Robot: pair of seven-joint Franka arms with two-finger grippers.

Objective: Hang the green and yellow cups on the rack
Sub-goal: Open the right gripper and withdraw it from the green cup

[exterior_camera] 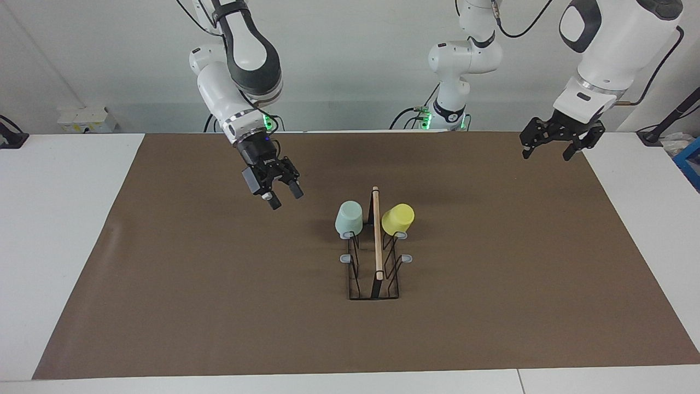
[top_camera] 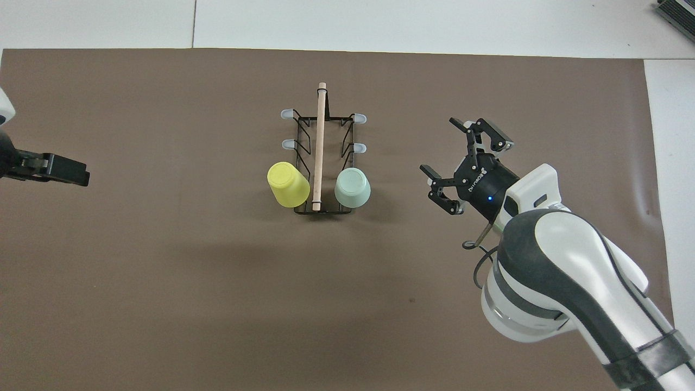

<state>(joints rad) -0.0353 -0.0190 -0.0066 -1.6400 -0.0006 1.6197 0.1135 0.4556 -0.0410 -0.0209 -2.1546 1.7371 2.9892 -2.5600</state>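
Observation:
The rack (exterior_camera: 377,246) stands in the middle of the brown mat, its wooden rod running away from the robots; it also shows in the overhead view (top_camera: 320,141). The green cup (exterior_camera: 349,218) (top_camera: 353,187) hangs upside down on the peg nearest the robots on the right arm's side. The yellow cup (exterior_camera: 398,218) (top_camera: 288,183) hangs tilted on the matching peg on the left arm's side. My right gripper (exterior_camera: 286,199) (top_camera: 440,146) is open and empty, in the air beside the green cup and apart from it. My left gripper (exterior_camera: 547,154) (top_camera: 54,168) is open and empty, over the mat's edge at the left arm's end.
The brown mat (exterior_camera: 219,301) covers most of the white table (exterior_camera: 60,219). The other grey-tipped pegs (top_camera: 288,144) of the rack are bare. A blue object (exterior_camera: 690,164) lies at the table's edge at the left arm's end.

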